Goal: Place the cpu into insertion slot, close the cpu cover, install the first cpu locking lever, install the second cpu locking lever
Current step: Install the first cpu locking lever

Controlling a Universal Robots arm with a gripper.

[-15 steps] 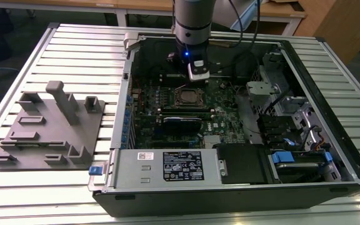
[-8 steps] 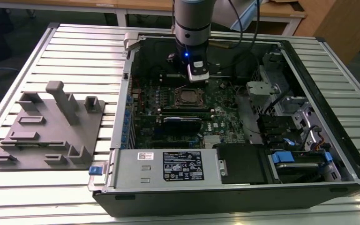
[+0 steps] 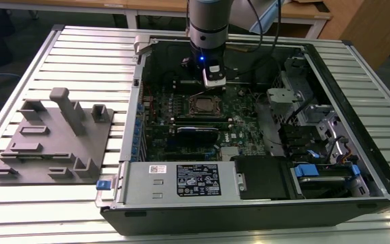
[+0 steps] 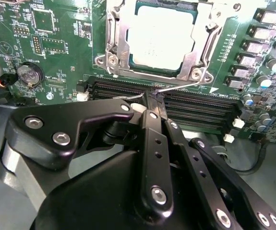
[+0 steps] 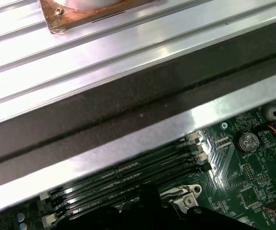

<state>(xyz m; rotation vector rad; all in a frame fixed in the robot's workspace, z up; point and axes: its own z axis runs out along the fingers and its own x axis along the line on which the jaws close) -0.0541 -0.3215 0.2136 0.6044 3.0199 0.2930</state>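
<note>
The cpu lies flat in the insertion slot, its dull silver top facing up. The silvery cpu cover is folded down around it, framing the chip through its window. A thin wire locking lever runs along the socket's side that faces the memory slots. My gripper is shut, and its black fingertips meet right at this lever, touching it near its middle. In the exterior view my gripper hangs just behind the socket, inside the open case.
Long black memory slots lie directly beside the lever. A coin battery sits on the green board. The case wall rises close by. A power supply box and a drive cage fill the case's front and right. A grey fixture stands on the table.
</note>
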